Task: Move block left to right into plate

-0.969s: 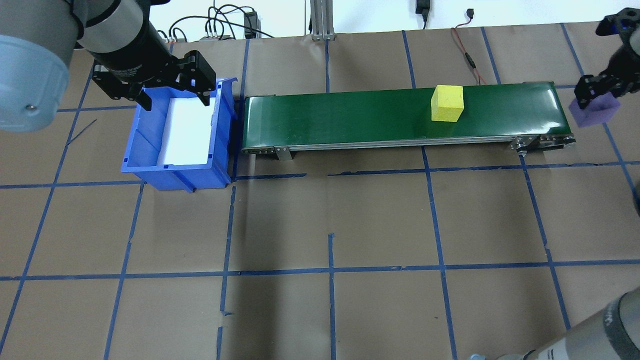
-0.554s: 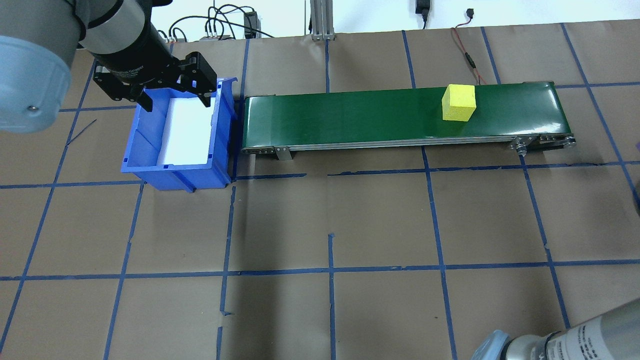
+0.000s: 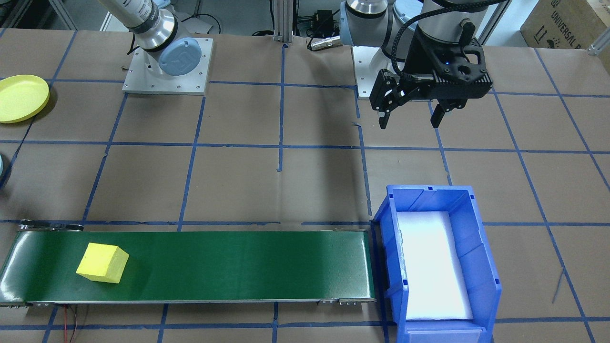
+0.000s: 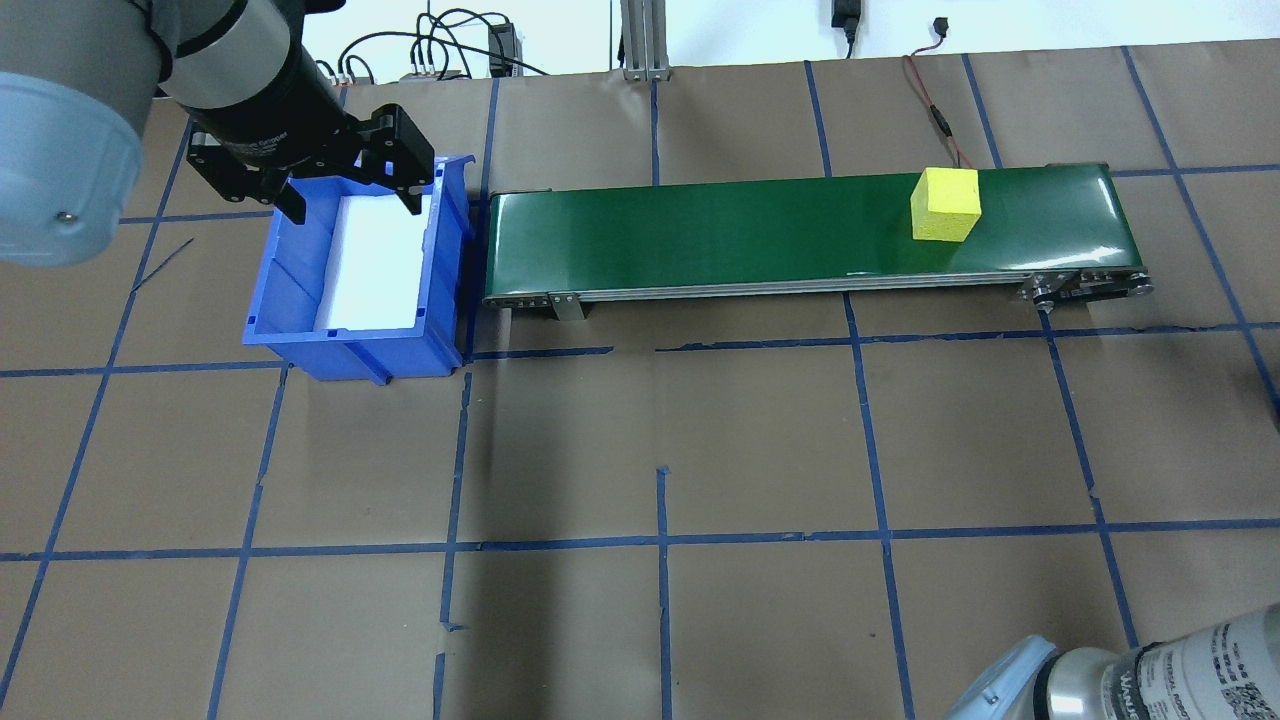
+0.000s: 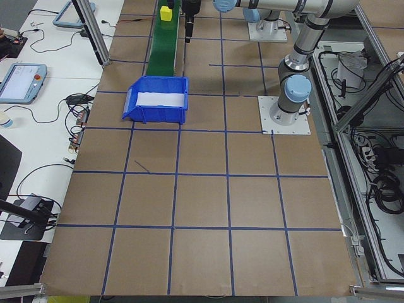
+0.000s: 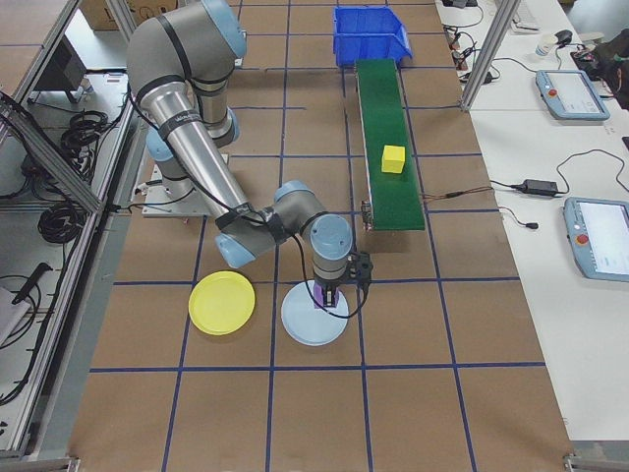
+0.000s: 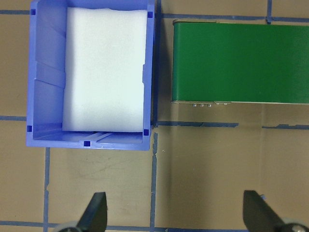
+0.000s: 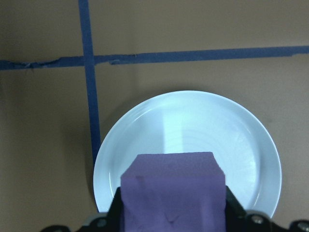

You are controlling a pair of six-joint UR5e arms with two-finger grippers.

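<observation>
Purple block (image 8: 172,193) clamped between the fingers of the right gripper (image 6: 332,295), poised over the near part of a pale blue plate (image 8: 241,140); cannot tell whether touching it or just above. Yellow plate (image 6: 222,303) just beside the pale one on the table, bare, nothing lying in it. Yellow block (image 4: 944,204) alone on the green conveyor belt (image 4: 700,235), near the end on the robot's right, turned a little askew to the belt's edges. Right arm folded low from its base, forearm reaching out over the table, wrist bent so the gripper points straight down at the pale blue plate. Left arm stretched forward, wrist likewise straight down, left gripper (image 3: 409,124) hanging high over bare table on the robot's side of the blue bin (image 4: 290,300), jaws wide apart and holding nothing. Readable writing: "UNIVERSAL R" on a cardboard box (image 3: 567,21) beyond the table's corner; a printed label with a square code on the right arm's tube, too small to read. Bin set with its long side against the belt's other end, lined with a white foam pad (image 4: 375,265). Table covered in brown paper (image 4: 760,440) crossed by blue tape lines. Tablets and cables on the white benches alongside, well apart from the work
</observation>
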